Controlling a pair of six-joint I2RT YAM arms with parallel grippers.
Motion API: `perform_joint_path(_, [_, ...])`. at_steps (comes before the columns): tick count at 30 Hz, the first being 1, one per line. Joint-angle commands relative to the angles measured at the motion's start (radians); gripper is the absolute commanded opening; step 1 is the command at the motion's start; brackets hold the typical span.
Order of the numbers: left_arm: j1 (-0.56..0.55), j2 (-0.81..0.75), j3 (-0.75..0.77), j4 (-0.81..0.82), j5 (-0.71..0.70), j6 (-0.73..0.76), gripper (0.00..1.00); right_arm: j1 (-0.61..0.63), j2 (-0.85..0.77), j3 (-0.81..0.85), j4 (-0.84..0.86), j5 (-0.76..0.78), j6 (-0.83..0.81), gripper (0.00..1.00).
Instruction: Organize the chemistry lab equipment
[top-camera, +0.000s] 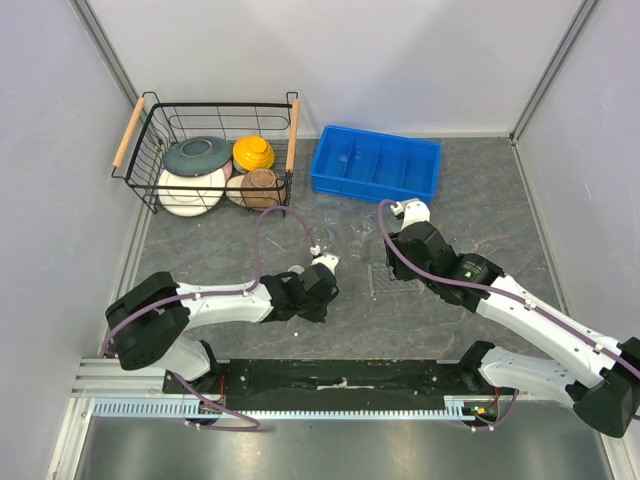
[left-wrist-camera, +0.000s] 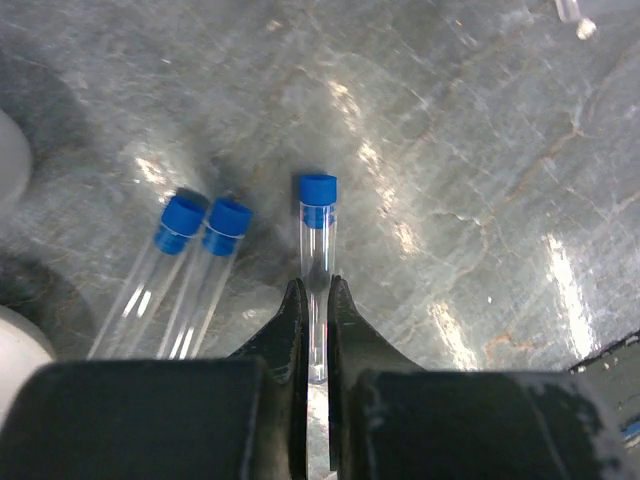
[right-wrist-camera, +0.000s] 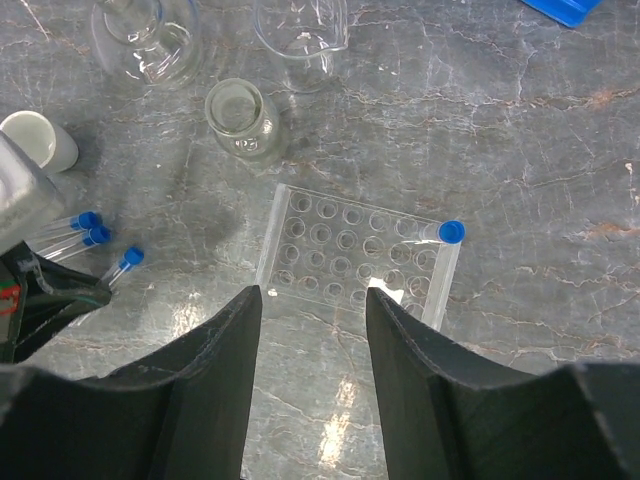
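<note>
A clear test tube with a blue cap (left-wrist-camera: 318, 235) lies on the grey stone-patterned table, and my left gripper (left-wrist-camera: 318, 292) is shut on its lower half. Two more blue-capped tubes (left-wrist-camera: 205, 250) lie side by side just left of it. My right gripper (right-wrist-camera: 310, 300) hangs open above the near edge of a clear gridded rack (right-wrist-camera: 345, 255) with nothing between its fingers. One blue-capped tube (right-wrist-camera: 448, 236) stands in the rack's far right corner. Beyond the rack stand a small conical flask (right-wrist-camera: 240, 118), a round flask (right-wrist-camera: 148, 42) and a beaker (right-wrist-camera: 302, 28).
A wire basket (top-camera: 150, 182) with coloured bowls and plates sits at the back left. A blue divided tray (top-camera: 375, 165) stands at the back centre. A white cup-like piece (right-wrist-camera: 42, 142) rests left of the flasks, near the left arm.
</note>
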Motion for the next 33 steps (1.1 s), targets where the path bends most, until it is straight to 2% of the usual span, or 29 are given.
perform_joint_path(1, [-0.064, 0.020, 0.024, -0.106, -0.013, -0.029, 0.02, 0.005, -0.026, 0.029, -0.018, -0.022, -0.010, 0.53])
perform_joint_path(5, [-0.141, -0.069, 0.105, -0.180, 0.013, -0.003, 0.02, 0.003, -0.064, 0.058, -0.052, -0.103, -0.016, 0.53])
perform_joint_path(8, [-0.144, -0.160, 0.091, -0.139, 0.116, 0.043, 0.02, 0.005, -0.107, 0.064, -0.069, -0.198, -0.024, 0.53])
perform_joint_path(10, [-0.144, -0.203, 0.064, -0.090, 0.195, 0.076, 0.02, 0.005, -0.156, 0.049, -0.063, -0.257, -0.028, 0.54])
perform_joint_path(15, [-0.142, -0.286, 0.016, 0.036, 0.404, 0.131, 0.02, 0.005, -0.226, 0.034, -0.032, -0.513, -0.022, 0.55])
perform_joint_path(22, [-0.118, -0.324, -0.045, 0.205, 0.582, 0.157, 0.02, 0.005, -0.279, 0.014, 0.002, -0.773, 0.002, 0.57])
perform_joint_path(23, [-0.113, -0.329, -0.053, 0.267, 0.604, 0.160, 0.02, 0.005, -0.284, 0.009, 0.005, -0.798, 0.002, 0.57])
perform_joint_path(33, [-0.027, -0.444, -0.168, 0.531, 0.847, 0.134, 0.02, 0.005, -0.344, -0.042, 0.055, -0.959, 0.057, 0.58])
